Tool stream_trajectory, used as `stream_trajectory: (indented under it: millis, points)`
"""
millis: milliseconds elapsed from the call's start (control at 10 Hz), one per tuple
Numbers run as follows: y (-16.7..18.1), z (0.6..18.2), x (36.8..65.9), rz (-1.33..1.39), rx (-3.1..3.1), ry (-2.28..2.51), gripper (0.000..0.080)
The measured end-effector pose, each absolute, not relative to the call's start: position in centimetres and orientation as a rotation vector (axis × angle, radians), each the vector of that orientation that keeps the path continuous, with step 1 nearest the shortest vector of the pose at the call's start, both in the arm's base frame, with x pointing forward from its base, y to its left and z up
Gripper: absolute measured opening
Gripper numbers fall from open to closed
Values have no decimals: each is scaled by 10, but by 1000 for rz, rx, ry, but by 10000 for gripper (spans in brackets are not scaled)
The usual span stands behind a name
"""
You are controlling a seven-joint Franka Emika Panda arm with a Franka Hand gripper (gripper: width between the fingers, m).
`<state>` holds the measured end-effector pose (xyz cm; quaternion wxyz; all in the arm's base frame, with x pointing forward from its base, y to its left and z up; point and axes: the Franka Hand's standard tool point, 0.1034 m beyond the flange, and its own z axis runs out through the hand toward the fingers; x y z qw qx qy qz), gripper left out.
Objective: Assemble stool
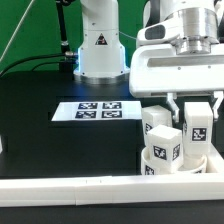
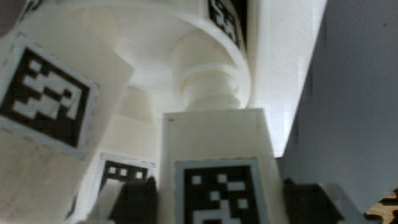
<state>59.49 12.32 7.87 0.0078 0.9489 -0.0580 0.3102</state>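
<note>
Item for your watch: white two-finger gripper (image 1: 186, 112) clamped on a short blocky white tagged leg (image 1: 197, 122) over the thick round white seat disc (image 1: 175, 160) against the table's rail-side edge; misalignment risks cross-threading.

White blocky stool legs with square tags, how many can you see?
3: two white blocky legs upright on the round white seat disc, one in the pincer. Others may be hidden.
</note>
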Motion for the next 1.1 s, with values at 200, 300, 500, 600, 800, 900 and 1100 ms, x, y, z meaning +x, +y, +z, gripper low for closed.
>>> stream_trajectory:
  millis: [200, 300, 500, 600, 800, 900, 1100]
  points:
    - [121, 79, 596, 960, 2966, -182, 334]
    - [121, 78, 596, 955, 2967, -183, 335]
    - [121, 77, 595, 946, 2969, -181, 512]
    - [121, 77, 595, 945, 2968, -179, 616]
    - [121, 77, 595, 944, 2967, -172, 644]
    - [121, 77, 595, 944, 2967, -169, 648]
    - [121, 77, 595, 943, 2966, -163, 648]
